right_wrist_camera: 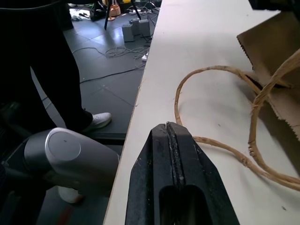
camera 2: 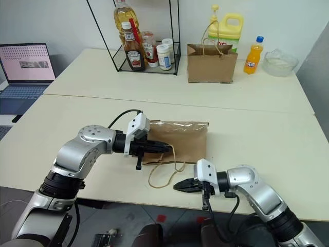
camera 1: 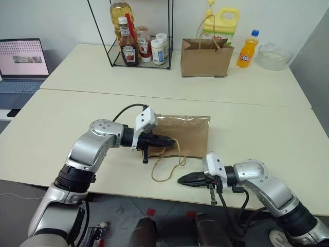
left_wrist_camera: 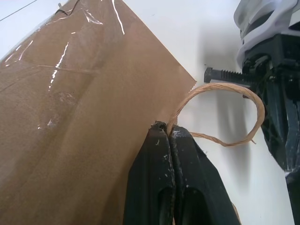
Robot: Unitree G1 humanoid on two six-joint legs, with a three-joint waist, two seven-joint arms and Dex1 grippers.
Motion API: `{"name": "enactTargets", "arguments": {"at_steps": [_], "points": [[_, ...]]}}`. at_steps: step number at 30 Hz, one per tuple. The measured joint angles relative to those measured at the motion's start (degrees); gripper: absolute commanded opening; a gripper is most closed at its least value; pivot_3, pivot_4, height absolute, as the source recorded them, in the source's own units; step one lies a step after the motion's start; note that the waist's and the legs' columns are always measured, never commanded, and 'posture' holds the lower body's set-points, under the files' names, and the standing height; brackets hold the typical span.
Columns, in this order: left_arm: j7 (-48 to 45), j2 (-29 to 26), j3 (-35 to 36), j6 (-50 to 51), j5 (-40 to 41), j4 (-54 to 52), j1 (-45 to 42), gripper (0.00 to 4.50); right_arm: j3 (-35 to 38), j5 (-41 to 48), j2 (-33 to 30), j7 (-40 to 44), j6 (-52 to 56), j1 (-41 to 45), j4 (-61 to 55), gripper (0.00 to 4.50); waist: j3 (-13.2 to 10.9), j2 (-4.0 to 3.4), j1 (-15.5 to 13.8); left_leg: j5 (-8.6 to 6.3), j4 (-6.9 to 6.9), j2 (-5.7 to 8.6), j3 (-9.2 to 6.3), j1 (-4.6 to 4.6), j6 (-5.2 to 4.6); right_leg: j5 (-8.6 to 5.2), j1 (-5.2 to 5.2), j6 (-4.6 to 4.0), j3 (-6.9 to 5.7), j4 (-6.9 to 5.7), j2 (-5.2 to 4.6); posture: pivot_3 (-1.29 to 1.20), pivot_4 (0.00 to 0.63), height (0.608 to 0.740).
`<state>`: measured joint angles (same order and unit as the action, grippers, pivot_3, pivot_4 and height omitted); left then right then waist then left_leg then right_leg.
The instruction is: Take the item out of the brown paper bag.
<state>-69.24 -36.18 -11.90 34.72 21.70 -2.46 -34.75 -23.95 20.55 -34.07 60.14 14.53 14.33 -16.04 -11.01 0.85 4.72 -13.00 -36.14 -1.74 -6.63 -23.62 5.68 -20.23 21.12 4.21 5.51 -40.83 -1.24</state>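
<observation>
Your brown paper bag (camera 1: 182, 135) lies flat on the near table (camera 1: 267, 134), its mouth toward the front edge and the twine handles (camera 1: 167, 167) trailing out in loops on the tabletop. The cola bottle isn't visible anywhere — the bag looks flat, with a glossy strip of tape across its far end, so you cannot tell from here whether the bottle is inside.

Your left gripper (camera 1: 167, 139) reaches in from the left and sits at the bag's mouth edge. In the left wrist view its fingers (left_wrist_camera: 157, 159) are pressed together with a strand of twine emerging right at the tips; it seems to be pinching the handle or the paper edge, though the exact contact is hard to make out.

Your right gripper (camera 1: 186, 179) lies low at the front edge of the table, pointing left, its fingers (right_wrist_camera: 171, 150) clenched with nothing between them — a handle loop runs just beside the tips, not in them.

On the far table stand a smaller brown paper bag (camera 1: 205, 56), an orange soda bottle (camera 1: 248, 49) and a ketchup bottle (camera 1: 127, 43).
</observation>
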Motion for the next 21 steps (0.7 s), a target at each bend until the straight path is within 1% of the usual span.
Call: {"name": "enactTargets", "arguments": {"at_steps": [6, 12, 15, 21], "points": [[0.2, 0.3, 0.0, 0.0, 0.0, -0.1, 0.0, 0.0, -0.9, -3.9, 4.9, -1.1, -0.6, 1.5, 4.5, 0.01, 0.0, 0.01, 0.0, 0.0, 0.01, 0.0, 0.0, 0.0, 0.0, 0.0, 0.01, 0.0, -0.01, 0.0, 0.0, 0.0, 0.15, 0.74], [1.1, 0.4, 0.0, 0.2, 0.5, -0.5, 0.1, 0.0, -1.6, -11.1, 8.3, -4.3, -7.2, 2.2, 9.8, 0.01, 0.0, 0.01, 0.0, 0.0, 0.01, 0.0, 0.0, 0.0, 0.0, 0.0, 0.03, 0.0, -0.01, -0.02, 0.0, 0.0, 0.15, 0.74], [1.2, 0.3, 0.1, 0.2, 0.6, -1.5, 0.7, 0.0, -2.0, -13.7, 8.4, -4.7, -10.9, 2.2, 11.6, 0.58, 0.0, 0.01, 0.0, 0.0, 0.01, 0.0, 0.01, 0.0, 0.0, 0.0, 0.03, 0.0, -0.01, -0.01, 0.0, 0.0, 0.15, 0.74], [1.5, 0.3, 0.1, 0.2, 0.8, -1.8, 0.7, 0.0, -2.2, -17.0, 8.2, -3.7, -16.8, 3.1, 14.3, 2.64, 0.0, 0.01, 0.1, 0.0, 0.01, 0.0, 0.01, 0.0, 0.01, 0.0, 0.03, 0.0, -0.01, -0.02, 0.0, 0.0, 0.15, 0.74]]}}
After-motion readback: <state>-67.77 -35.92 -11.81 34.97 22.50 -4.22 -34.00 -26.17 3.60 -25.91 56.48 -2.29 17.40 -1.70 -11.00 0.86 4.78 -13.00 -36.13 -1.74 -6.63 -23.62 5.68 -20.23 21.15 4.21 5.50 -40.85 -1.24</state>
